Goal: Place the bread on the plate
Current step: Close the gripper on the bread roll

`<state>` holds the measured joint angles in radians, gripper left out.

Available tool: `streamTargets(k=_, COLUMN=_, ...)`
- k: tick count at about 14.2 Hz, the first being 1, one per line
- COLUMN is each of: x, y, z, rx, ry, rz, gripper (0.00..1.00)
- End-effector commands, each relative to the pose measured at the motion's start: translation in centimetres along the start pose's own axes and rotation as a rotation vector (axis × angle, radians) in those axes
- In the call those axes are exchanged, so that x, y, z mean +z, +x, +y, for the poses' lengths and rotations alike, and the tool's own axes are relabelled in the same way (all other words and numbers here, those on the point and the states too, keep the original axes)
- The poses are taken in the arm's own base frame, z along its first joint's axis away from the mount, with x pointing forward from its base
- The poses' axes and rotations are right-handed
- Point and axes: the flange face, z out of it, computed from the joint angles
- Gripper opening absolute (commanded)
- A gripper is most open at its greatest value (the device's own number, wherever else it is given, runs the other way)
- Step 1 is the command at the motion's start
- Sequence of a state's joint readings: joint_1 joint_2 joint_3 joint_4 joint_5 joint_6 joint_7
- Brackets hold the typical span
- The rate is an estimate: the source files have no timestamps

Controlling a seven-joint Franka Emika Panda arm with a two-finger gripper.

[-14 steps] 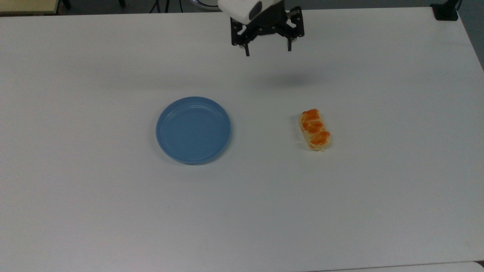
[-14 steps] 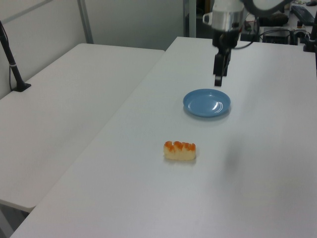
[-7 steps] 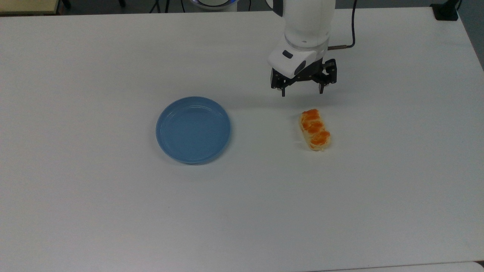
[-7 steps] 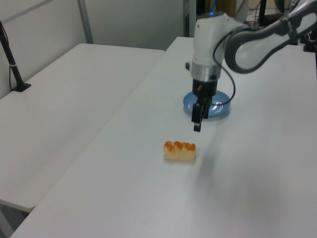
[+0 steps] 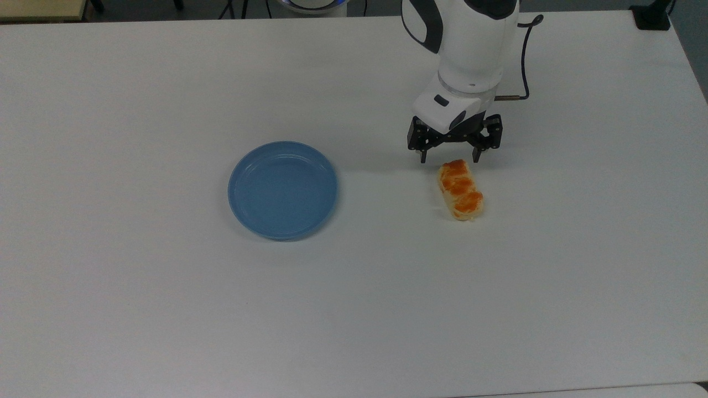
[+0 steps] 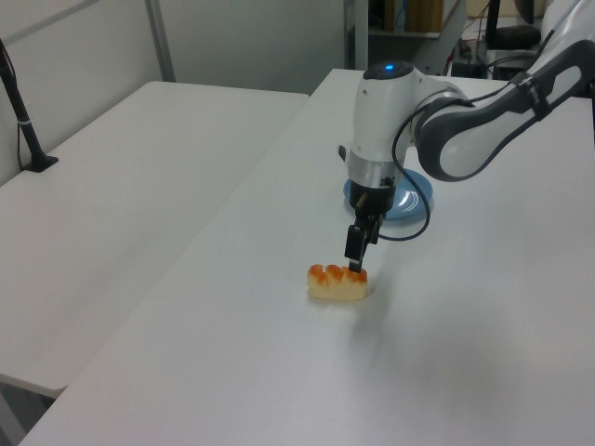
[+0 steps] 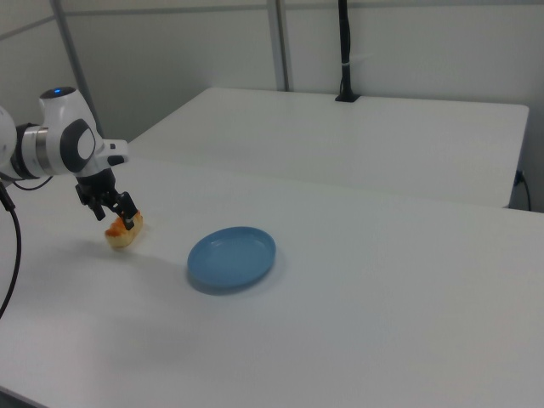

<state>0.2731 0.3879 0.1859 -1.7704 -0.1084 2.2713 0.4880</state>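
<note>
The bread (image 5: pixel 460 189), a pale loaf with orange-glazed bumps, lies on the white table at the top view's right of centre. The light-blue plate (image 5: pixel 282 189) sits apart from it at the top view's left, with nothing in it. My gripper (image 5: pixel 449 160) is open and hangs low over the bread's far end, one finger on each side of that end. In the left view the gripper (image 6: pixel 355 258) comes down just behind the bread (image 6: pixel 337 282), and the arm hides part of the plate (image 6: pixel 416 199). The right view shows the gripper (image 7: pixel 119 220) at the bread (image 7: pixel 124 234), left of the plate (image 7: pixel 232 257).
A black post base (image 5: pixel 652 16) stands at the table's far right corner in the top view. A second white table (image 6: pixel 130 195) adjoins on the left view's left, with a black pole (image 6: pixel 23 116) on it. The arm's cable (image 5: pixel 522 72) loops beside the wrist.
The open gripper has come from the table's far edge down and toward the bread, ending over its far end. Bread and plate have not moved.
</note>
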Motion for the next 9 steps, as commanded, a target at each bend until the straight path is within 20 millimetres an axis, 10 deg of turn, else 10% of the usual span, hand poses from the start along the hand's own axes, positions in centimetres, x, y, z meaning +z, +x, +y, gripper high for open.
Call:
streamTargets(k=1, x=1.9, y=0.5, z=-1.3, rx=0.011, ry=-0.001, rz=0.048, gripper=1.0)
streamTargets(k=5, x=4.5, y=0.5, z=-1.8, rx=0.001, ry=0.005, rz=0.054, gripper=0.94)
streamTargets(k=9, x=4.6, y=0.5, z=-1.7, rx=-0.003, ry=0.007, rz=0.056, gripper=0.55)
